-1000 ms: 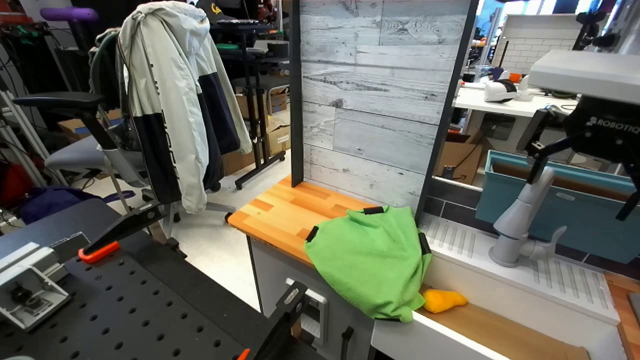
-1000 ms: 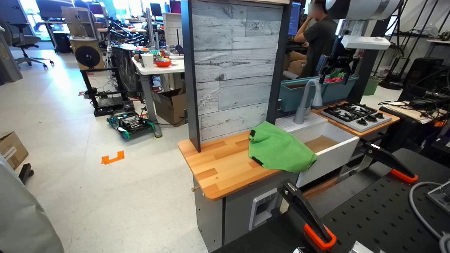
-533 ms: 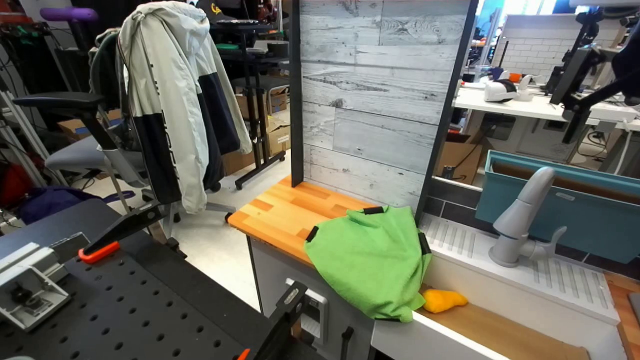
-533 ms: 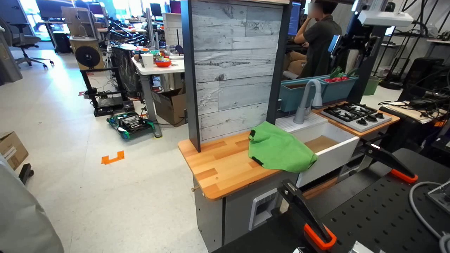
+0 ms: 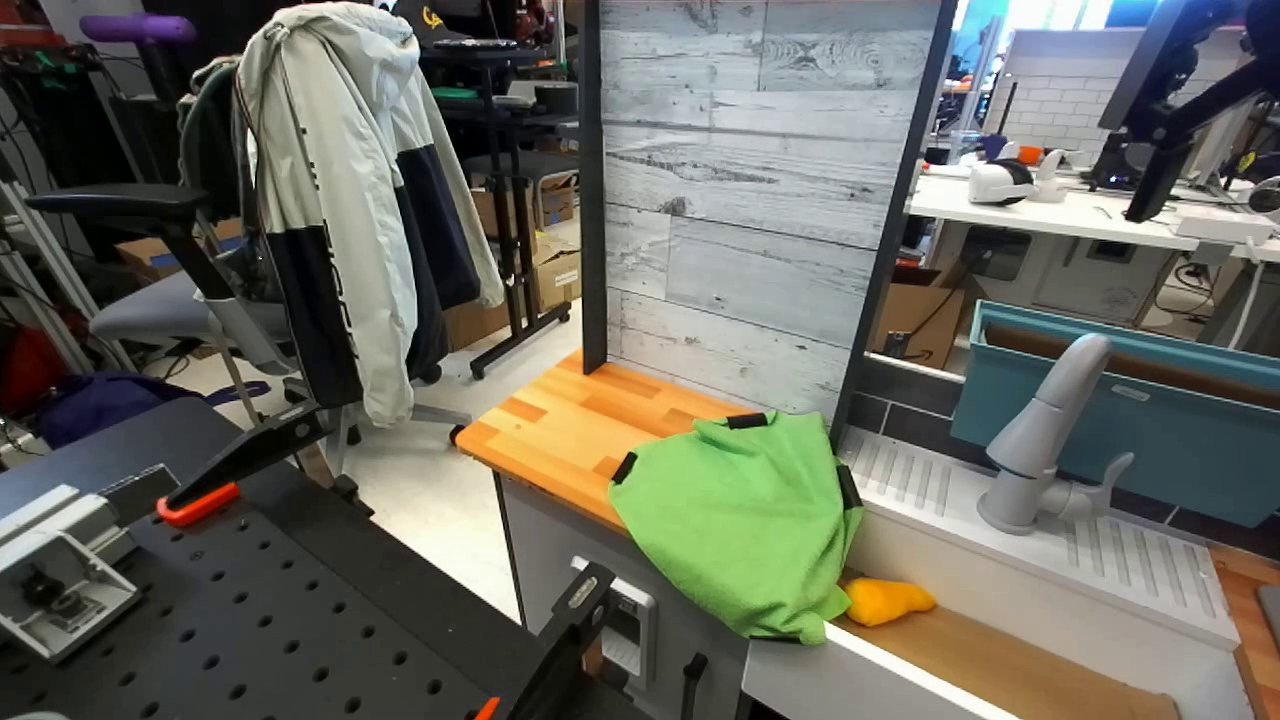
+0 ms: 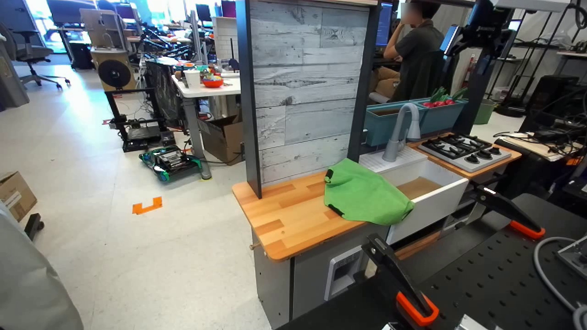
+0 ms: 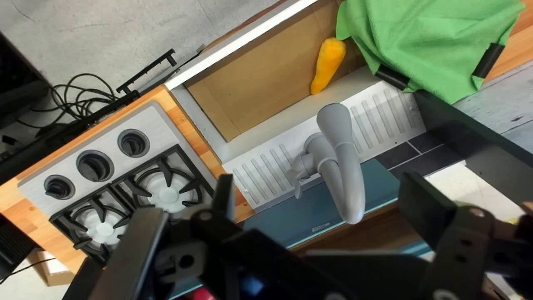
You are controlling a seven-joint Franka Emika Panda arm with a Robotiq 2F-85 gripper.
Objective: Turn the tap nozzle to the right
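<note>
The pale grey tap nozzle (image 7: 349, 179) arches above the ridged white drainer behind the sink. It also shows in both exterior views (image 5: 1040, 430) (image 6: 398, 130). In the wrist view its outlet end points toward the basin (image 7: 258, 79). A small grey lever (image 7: 300, 168) sticks out from its base. My gripper (image 7: 322, 193) is open and empty, its two black fingers wide apart. In the wrist view the spout shows between the fingers, well below them. In an exterior view my gripper (image 6: 467, 57) is high above the tap, not touching it; only one finger (image 5: 1155, 185) shows elsewhere.
A green cloth (image 5: 745, 525) hangs over the counter and sink edge. A yellow object (image 7: 328, 64) lies in the basin. A stove (image 6: 465, 151) stands beside the sink. Teal planters (image 6: 390, 123) and an upright grey wood panel (image 6: 312, 91) stand at the back.
My gripper has risen away from the tap and moved to the right in an exterior view. It stays open. The tap nozzle, cloth and sink look unchanged.
</note>
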